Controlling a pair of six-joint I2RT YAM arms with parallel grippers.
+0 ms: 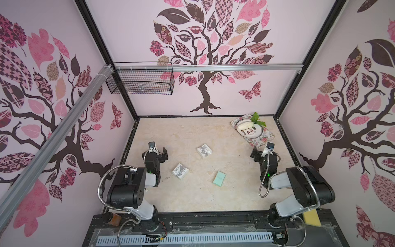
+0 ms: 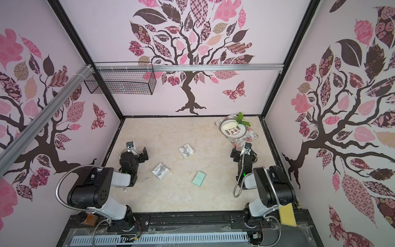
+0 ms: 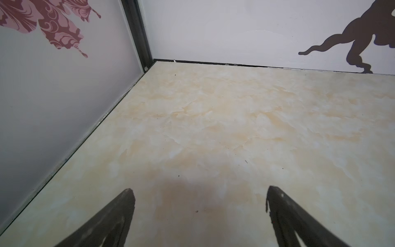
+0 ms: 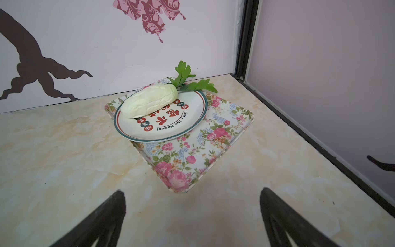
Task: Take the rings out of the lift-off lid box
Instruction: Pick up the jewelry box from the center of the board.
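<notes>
nearest your lens runs the slotted cable duct (image 1: 183, 238) on the black base rail, with both arm bases mounted just behind it and a yellow sponge (image 1: 312, 218) at the rail's right end. beyond lies the marbled table (image 1: 192, 196). your left gripper (image 1: 164, 153) hangs over bare tabletop near the left wall, its jaws spread wide and holding nothing. your right gripper (image 1: 255, 155) hangs on the opposite side, jaws likewise wide apart and empty, just short of the flowered tray (image 4: 213, 154) in the far right corner. a round plate (image 4: 139, 128) sits on that tray, overlapping its edge, and a pale toy radish (image 4: 149, 102) with green leaves lies on the plate.

you cannot see the rings in any view. three small boxes lie between the arms, well apart from each other and from both grippers: the far white box (image 1: 204, 150), the near white box (image 1: 180, 171) closer to your left arm, and the mint box (image 1: 219, 178) nearer the middle. all three look closed from above, and you cannot tell which one has the lift-off lid.
</notes>
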